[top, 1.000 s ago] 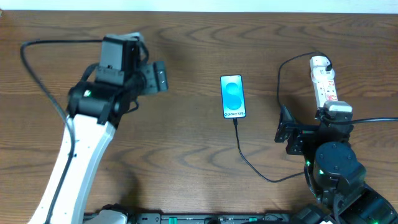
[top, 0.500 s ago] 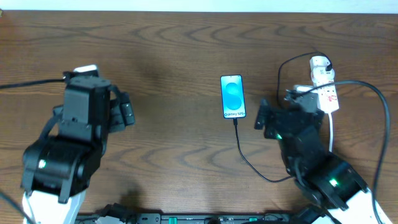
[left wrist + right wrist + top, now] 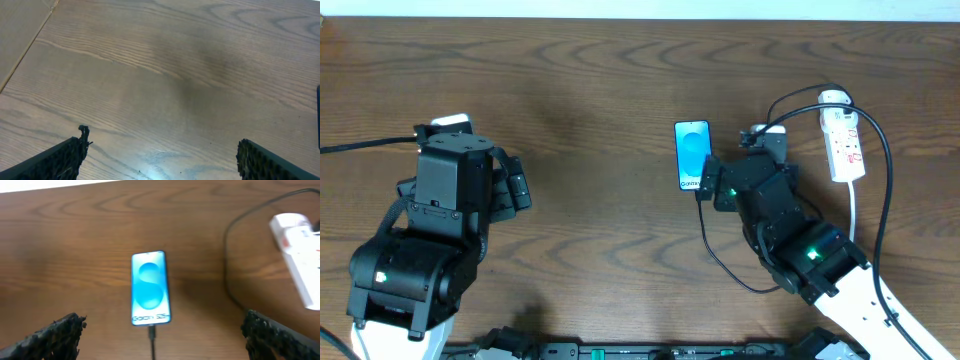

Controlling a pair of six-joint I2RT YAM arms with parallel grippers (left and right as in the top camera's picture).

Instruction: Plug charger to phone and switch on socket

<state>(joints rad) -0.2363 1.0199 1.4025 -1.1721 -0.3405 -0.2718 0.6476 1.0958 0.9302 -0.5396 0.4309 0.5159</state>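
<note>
We see the right arm [image 3: 800, 240] angled in over the bench [image 3: 620, 80], right claw [image 3: 162, 330] spread wide, the phone [image 3: 150, 287] screen-up just ahead of its 2 fingers [image 3: 60, 335], charger [image 3: 720, 265] meeting the phone's near edge, socket [image 3: 844, 145] farther right. Left claw [image 3: 162, 142] hangs spread too.

1. The right arm [image 3: 790, 235] has swung from the lower right of the frame toward the centre. The right fingers [image 3: 708, 172] now overlap the lower right corner of the phone [image 3: 691, 148].
2. The socket [image 3: 844, 145], partly covered by that arm a second ago, now shows in full at the upper right.
3. The left arm [image 3: 430, 240] has pulled back from the upper left to the lower left.
</note>
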